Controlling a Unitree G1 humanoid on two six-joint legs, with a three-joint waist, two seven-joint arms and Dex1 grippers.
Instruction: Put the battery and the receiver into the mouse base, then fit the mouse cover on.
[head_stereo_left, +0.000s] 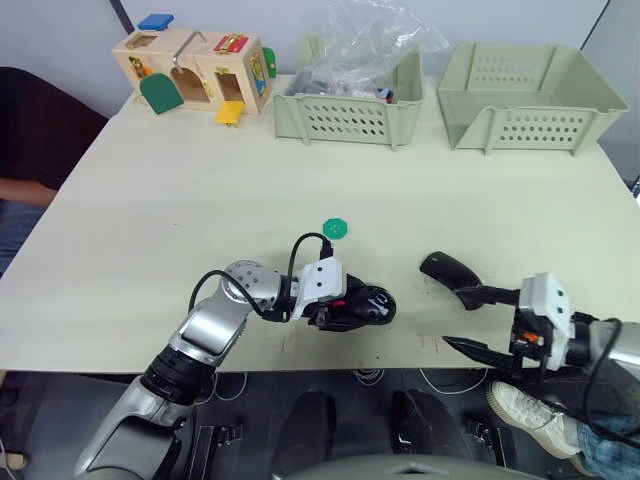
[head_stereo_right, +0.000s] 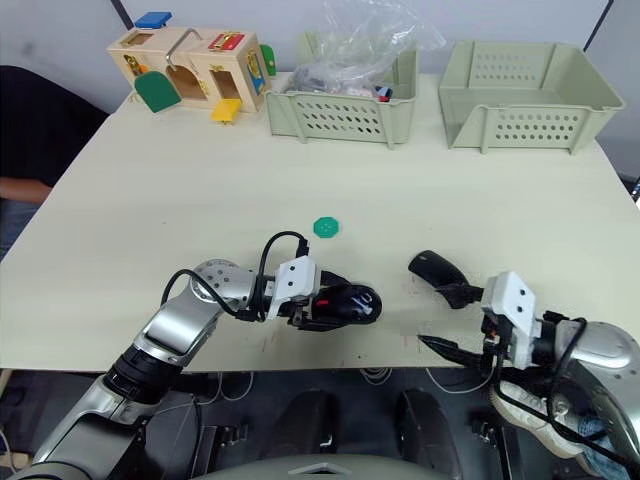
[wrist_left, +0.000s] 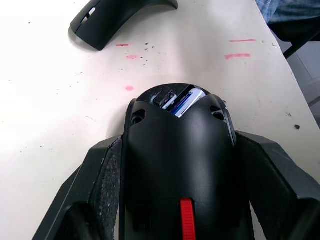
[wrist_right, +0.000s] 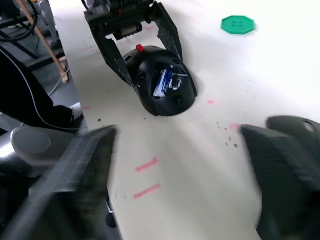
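Down at lower centre of the head view, my left gripper pinches the mouse base between its two fingers, close to the near edge of the bench. My right gripper stands spread at lower right, one finger above the mouse cover, the other out at the bench's near edge. Bare benchtop lies between base and cover. A green disc sits just above the base, with wide open surface beyond it up to the two green bins and the wooden toy box along the far edge.

My right wrist view looks into the hollowed top of the base, where the battery lies seated, blue and white; the head views show that too. My left wrist view shows red marks on the bench beside the cover.
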